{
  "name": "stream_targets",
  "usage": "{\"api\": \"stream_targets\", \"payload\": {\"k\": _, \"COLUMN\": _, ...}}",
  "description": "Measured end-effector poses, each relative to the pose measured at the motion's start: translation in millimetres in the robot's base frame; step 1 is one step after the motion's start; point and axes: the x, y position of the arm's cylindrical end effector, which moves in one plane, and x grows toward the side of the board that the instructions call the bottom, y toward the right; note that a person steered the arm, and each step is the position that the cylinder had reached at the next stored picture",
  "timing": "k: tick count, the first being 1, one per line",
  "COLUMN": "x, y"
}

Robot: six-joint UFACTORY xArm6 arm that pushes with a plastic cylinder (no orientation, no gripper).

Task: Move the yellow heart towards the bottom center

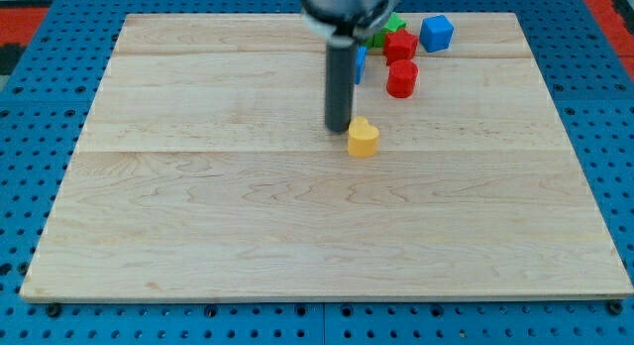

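You are looking at my tip (340, 128) resting just beside the yellow heart (364, 138), at its upper-left edge as the view shows it; whether the two are touching or barely apart I cannot tell. There is no pincer on this arm, only the straight rod, so nothing is being clenched or let go; the heart is lying free on the wooden surface (198, 216), a little above the middle and slightly to the view's right of centre.

The bottom centre is lying well below the heart and slightly to the view's left. Here is the risk I am judging: my tip is sitting off to the heart's left side, so a push from this spot is likely sending it down and to the view's right, away from centre. An off-centre contact on that rounded lobe may also be spinning the heart, letting it slip off my tip.

Behind the rod, near the view's top, a red block (401, 79), another red block (400, 46), a blue cube (436, 33), a green block (388, 30) and a partly hidden blue piece (361, 61) are clustering; swinging round the heart's top could be nudging them.
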Motion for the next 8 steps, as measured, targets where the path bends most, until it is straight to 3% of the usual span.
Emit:
{"api": "stream_targets", "payload": {"k": 1, "x": 34.9, "y": 10.0}}
{"api": "stream_targets", "payload": {"k": 2, "x": -16.2, "y": -33.1}}
{"api": "stream_targets", "payload": {"k": 3, "x": -45.4, "y": -16.7}}
{"api": "stream_targets", "payload": {"k": 4, "x": -36.8, "y": 58.3}}
{"api": "stream_targets", "payload": {"k": 6, "x": 69.5, "y": 41.8}}
{"api": "stream_targets", "payload": {"k": 8, "x": 102.7, "y": 50.2}}
